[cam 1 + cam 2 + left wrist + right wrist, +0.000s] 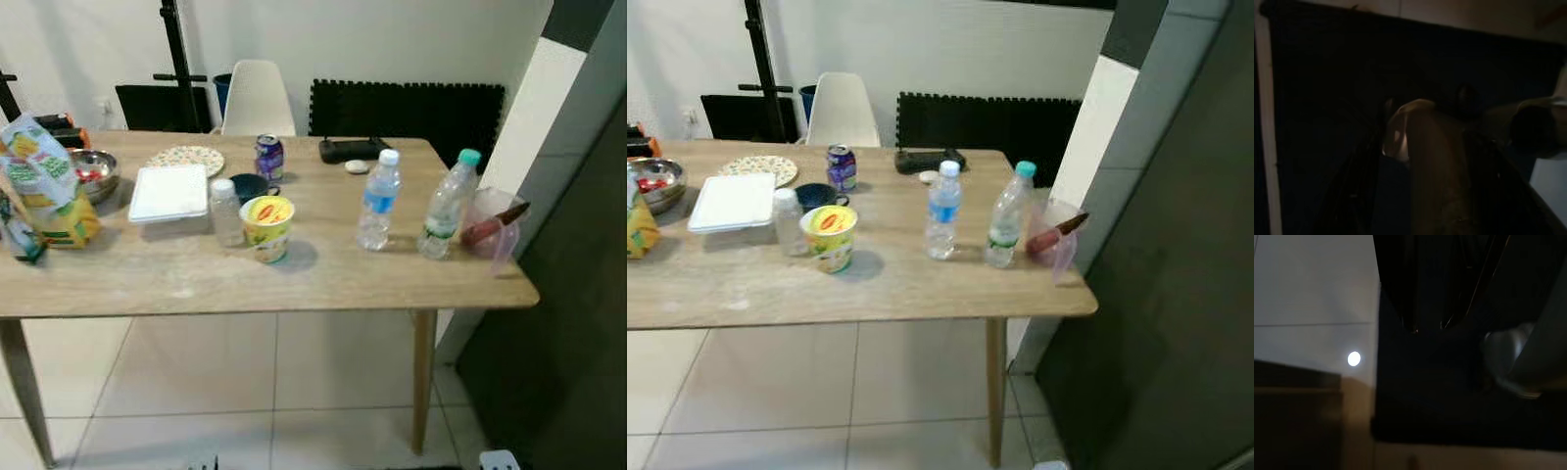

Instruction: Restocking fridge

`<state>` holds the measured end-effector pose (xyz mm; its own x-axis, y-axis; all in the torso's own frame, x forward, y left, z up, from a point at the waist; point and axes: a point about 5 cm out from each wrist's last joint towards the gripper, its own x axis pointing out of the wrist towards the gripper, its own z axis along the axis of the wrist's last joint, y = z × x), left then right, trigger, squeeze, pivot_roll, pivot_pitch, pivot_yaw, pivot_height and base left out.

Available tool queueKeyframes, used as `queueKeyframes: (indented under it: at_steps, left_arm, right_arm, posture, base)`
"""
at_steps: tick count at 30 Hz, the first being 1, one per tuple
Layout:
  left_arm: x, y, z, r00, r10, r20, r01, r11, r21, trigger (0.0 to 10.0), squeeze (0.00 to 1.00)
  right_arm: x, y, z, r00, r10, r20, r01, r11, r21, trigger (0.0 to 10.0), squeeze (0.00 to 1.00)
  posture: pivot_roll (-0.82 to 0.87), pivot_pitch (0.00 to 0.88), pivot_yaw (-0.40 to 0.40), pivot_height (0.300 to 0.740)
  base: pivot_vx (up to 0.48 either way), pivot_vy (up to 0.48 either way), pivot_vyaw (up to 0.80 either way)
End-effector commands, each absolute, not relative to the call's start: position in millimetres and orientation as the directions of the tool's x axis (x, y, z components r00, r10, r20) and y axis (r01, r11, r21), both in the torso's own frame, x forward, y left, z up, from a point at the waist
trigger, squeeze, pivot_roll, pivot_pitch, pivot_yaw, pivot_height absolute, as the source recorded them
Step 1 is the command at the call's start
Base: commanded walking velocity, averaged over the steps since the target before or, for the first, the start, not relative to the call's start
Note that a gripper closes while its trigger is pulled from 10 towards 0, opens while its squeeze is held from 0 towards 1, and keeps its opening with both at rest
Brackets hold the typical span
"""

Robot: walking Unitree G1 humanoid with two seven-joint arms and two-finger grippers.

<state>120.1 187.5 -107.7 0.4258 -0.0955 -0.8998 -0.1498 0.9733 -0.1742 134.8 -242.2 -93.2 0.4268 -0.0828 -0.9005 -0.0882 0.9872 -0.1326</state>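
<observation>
**Fridge restock: standing off from the table, nothing picked yet**

Left eye view. Wooden table [323, 279] carries the stock. Landmark: yellow-lidded cup [267, 227], near the front edge. Counted: two water bottles, the blue-label bottle [378, 200] and the green-cap bottle [447, 205], both to the right of the cup and upright; one small clear jar [225, 211] touching the cup's left side; one purple can [269, 157] behind it; one dark mug [249, 186] between can and cup; one white lidded box [169, 192] to its left; two snack bags [44, 183] far left; one pink pitcher [493, 227] at the far right.

Right eye view. Same layout. Dark fridge side [1176, 264] stands right of the table.

Left wrist view, right wrist view. Very dark; finger spread of either gripper cannot be told.

Judgement: approach first, square to the table. Take an outer bottle low on the body, keeping it upright and clear of its neighbour.
</observation>
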Motion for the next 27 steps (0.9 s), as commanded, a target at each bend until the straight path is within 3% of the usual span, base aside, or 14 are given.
queueKeyframes:
  at_steps: [1,10,18,21,27]
  left_arm:
    - [115.6,181.9,-109.8,0.407,-0.109,-0.907,-0.148,0.972,-0.184,10.0,0.0]
    - [117.8,179.8,-109.3,0.413,-0.119,-0.903,-0.136,0.972,-0.19,10.0,0.0]
    - [115.2,186.0,-109.2,0.409,-0.117,-0.905,-0.127,0.975,-0.184,10.0,0.0]
    - [114.5,186.1,-109.4,0.41,-0.115,-0.905,-0.145,0.971,-0.189,10.0,0.0]
    - [114.0,186.9,-109.5,0.407,-0.107,-0.907,-0.138,0.974,-0.177,10.0,0.0]
  right_arm:
    - [131.7,-238.4,-95.3,0.419,-0.073,-0.905,-0.092,0.988,-0.122,10.0,0.0]
    - [131.3,-238.5,-95.4,0.417,-0.072,-0.906,-0.099,0.987,-0.124,10.0,0.0]
    - [132.7,-238.6,-94.8,0.421,-0.072,-0.904,-0.1,0.987,-0.126,10.0,0.0]
    - [134.0,-239.1,-94.3,0.428,-0.076,-0.901,-0.094,0.987,-0.128,10.0,0.0]
    - [156.6,-250.6,-82.4,0.501,-0.111,-0.858,-0.045,0.987,-0.154,10.0,0.0]
  posture:
    - [-0.06,0.0,-0.049,0.74]
    - [-0.06,0.0,-0.049,0.74]
    - [-0.05,0.0,-0.049,0.74]
    - [-0.05,0.0,-0.049,0.74]
    - [-0.05,0.0,-0.051,0.74]
  base:
    - [0.0,0.0,0.0]
    - [0.0,0.0,0.0]
    - [0.0,-0.44,0.0]
    - [0.0,0.0,0.0]
    - [0.0,0.0,0.0]
